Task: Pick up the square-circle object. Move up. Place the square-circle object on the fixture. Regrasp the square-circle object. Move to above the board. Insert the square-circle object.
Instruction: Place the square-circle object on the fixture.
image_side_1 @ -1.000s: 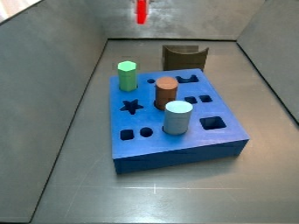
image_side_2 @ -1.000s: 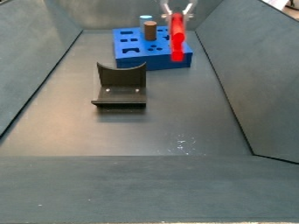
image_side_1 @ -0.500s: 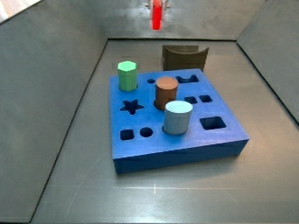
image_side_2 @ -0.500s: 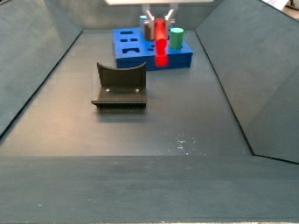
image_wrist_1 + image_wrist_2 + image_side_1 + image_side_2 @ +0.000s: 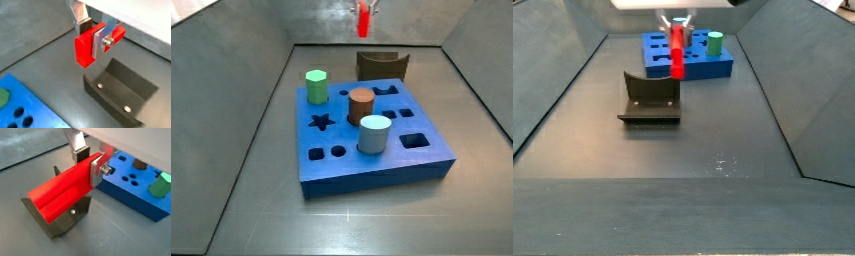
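Note:
The square-circle object (image 5: 364, 18) is a slim bright red peg held level, with my gripper (image 5: 679, 24) shut across its sides. In both side views it hangs in the air over the dark fixture (image 5: 382, 65) (image 5: 649, 97), apart from it. In both wrist views the silver fingers (image 5: 103, 39) (image 5: 80, 152) clamp the red peg (image 5: 85, 47) (image 5: 59, 192), and the fixture (image 5: 120, 92) (image 5: 61, 219) lies below it. The blue board (image 5: 372, 168) (image 5: 714, 70) sits beside the fixture.
On the board stand a green hexagonal peg (image 5: 317, 85), a brown cylinder (image 5: 361, 103) and a pale cylinder (image 5: 374, 133). The green peg (image 5: 160, 183) also shows in a wrist view. Grey sloping walls (image 5: 560, 80) enclose the floor.
My gripper has carried the red peg sideways to over the fixture. The grip on the peg is unchanged.

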{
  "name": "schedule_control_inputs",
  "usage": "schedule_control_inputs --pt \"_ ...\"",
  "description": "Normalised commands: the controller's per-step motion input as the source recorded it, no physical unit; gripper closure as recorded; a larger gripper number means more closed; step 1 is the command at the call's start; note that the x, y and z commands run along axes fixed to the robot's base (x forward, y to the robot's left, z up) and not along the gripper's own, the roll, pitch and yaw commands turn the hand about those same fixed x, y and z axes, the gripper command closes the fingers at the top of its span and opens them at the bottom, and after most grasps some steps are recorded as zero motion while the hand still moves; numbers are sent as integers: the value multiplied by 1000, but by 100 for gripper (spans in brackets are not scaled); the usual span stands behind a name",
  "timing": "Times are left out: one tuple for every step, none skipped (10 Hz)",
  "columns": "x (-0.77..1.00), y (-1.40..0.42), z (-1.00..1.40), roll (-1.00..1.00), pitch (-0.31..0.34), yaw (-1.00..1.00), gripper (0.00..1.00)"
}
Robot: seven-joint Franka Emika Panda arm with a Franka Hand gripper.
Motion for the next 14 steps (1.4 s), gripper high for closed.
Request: schedule_control_inputs --pt "824 227 574 -1000 -117 -61 100" --pt "683 198 421 -1000 -95 -70 100" --pt "505 96 154 -1000 -77 -63 100" --pt "387 54 25 -1000 -56 -60 100" --pt "337 51 24 -1000 -39 -60 100" --pt "259 54 29 -1000 -7 -58 100" --pt "168 49 -1 -1000 24 -60 100" --pt "102 47 -9 -920 42 -61 100" --pt "67 48 0 -746 37 -61 100" --pt "63 42 -13 -504 39 -64 100" --pt "73 38 -13 -333 45 -62 100" --pt "71 29 -5 -215 54 -62 100" --pt "130 134 -1000 -1000 233 45 100" --pt "137 141 -1000 -1000 232 20 100"
